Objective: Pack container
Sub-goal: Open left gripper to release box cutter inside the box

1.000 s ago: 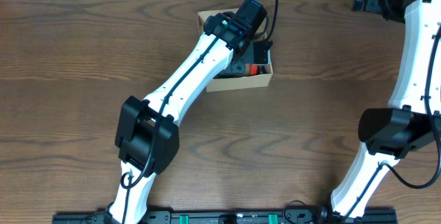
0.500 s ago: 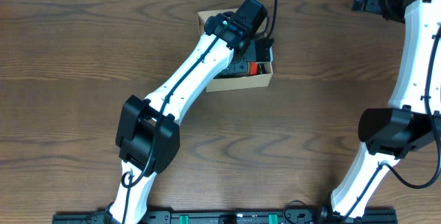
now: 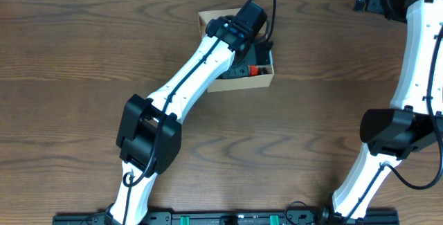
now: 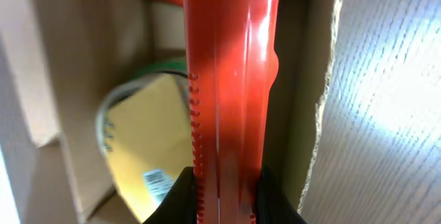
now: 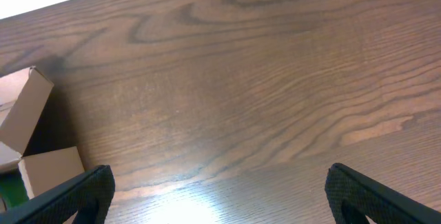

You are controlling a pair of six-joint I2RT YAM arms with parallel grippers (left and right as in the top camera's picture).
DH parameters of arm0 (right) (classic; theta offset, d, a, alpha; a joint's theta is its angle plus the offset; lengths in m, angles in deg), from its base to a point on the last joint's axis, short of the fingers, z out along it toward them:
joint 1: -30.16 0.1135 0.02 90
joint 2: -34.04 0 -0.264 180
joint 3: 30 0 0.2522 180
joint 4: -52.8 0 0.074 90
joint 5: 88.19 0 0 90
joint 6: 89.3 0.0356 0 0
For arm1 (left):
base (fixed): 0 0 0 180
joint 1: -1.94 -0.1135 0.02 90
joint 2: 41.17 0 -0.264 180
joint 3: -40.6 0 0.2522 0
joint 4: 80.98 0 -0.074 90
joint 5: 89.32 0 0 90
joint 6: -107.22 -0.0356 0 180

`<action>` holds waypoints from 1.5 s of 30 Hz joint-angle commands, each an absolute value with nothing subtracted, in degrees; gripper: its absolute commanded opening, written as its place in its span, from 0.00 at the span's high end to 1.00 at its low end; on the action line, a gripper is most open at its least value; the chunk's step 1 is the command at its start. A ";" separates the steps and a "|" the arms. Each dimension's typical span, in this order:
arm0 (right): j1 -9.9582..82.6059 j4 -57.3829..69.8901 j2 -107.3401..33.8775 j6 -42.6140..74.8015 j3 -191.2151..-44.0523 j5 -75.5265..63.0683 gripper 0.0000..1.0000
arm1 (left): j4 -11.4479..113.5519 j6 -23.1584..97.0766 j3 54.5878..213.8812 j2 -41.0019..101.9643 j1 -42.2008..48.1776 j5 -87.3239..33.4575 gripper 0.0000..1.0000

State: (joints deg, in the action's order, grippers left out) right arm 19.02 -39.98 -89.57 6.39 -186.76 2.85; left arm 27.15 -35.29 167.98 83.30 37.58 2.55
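Observation:
The container (image 3: 239,82), a small brown cardboard box, stands open at the far middle of the table. My left gripper (image 4: 224,185) is shut on a long red plastic piece with a toothed edge (image 4: 231,79) and holds it down inside the box. From overhead only a bit of the red piece (image 3: 255,70) shows past the left wrist. A roll of tan tape (image 4: 148,141) lies on the box floor beside it. My right gripper (image 5: 220,196) hangs wide open over bare wood at the far right, with the box's flap (image 5: 26,110) at its view's left edge.
The left arm (image 3: 197,66) stretches diagonally from the front edge to the box and covers most of it. The right arm (image 3: 415,59) rises along the table's right side. The box's right wall (image 4: 318,100) is close to the red piece.
The left wrist has shifted very slightly downward over the box. The right arm has not moved.

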 commanded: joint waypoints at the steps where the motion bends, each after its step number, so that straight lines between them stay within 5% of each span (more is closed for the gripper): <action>1: 19.05 -40.07 -89.88 7.07 -186.73 2.87 0.01 | 27.11 -34.85 166.91 84.19 37.56 2.07 0.94; 8: 19.05 -40.07 -89.88 7.07 -186.73 2.87 0.01 | 27.26 -34.52 166.91 84.19 37.60 2.07 0.94; 26: 19.05 -40.07 -89.88 7.07 -186.73 2.85 0.01 | 28.53 -30.04 166.91 84.19 38.39 1.70 0.64; 45: 19.05 -40.07 -89.88 7.07 -186.73 2.85 0.01 | 30.95 -20.80 167.46 80.44 39.85 15.12 0.62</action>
